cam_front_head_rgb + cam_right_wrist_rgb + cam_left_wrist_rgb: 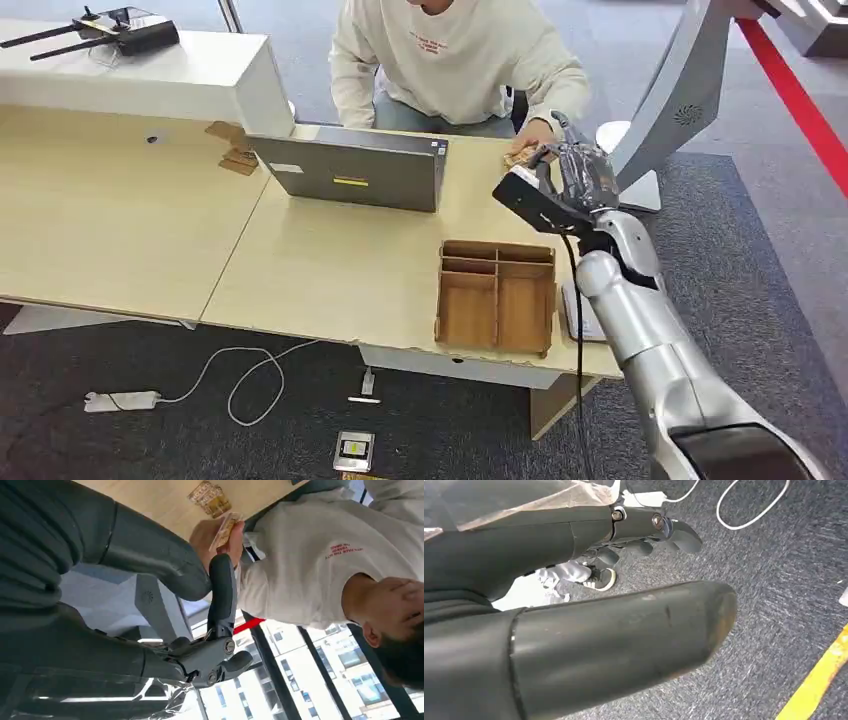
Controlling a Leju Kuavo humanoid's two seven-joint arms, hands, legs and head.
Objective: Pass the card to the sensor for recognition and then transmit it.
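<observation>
The right hand (575, 172) is raised over the far right corner of the tabletop (330, 280), its fingers (222, 592) spread and holding nothing, one of them reaching toward the card (226, 529). The card is pinched in the person's hand (215, 536), which rests at the far edge of the tabletop just beyond the robot's fingers; whether the fingertip touches the person's hand cannot be told. A small stack of similar cards (210, 498) lies on the tabletop just beside that hand. The person (455, 55) in a cream sweatshirt sits behind the far edge. A grey laptop (355, 170) stands open near the middle of the far edge, and a wooden compartment tray (497, 297) sits at the near right edge (its sections hold nothing visible). The left hand (644, 535) hangs over grey carpet, fingers loosely curled around nothing, near a white cable (754, 510).
</observation>
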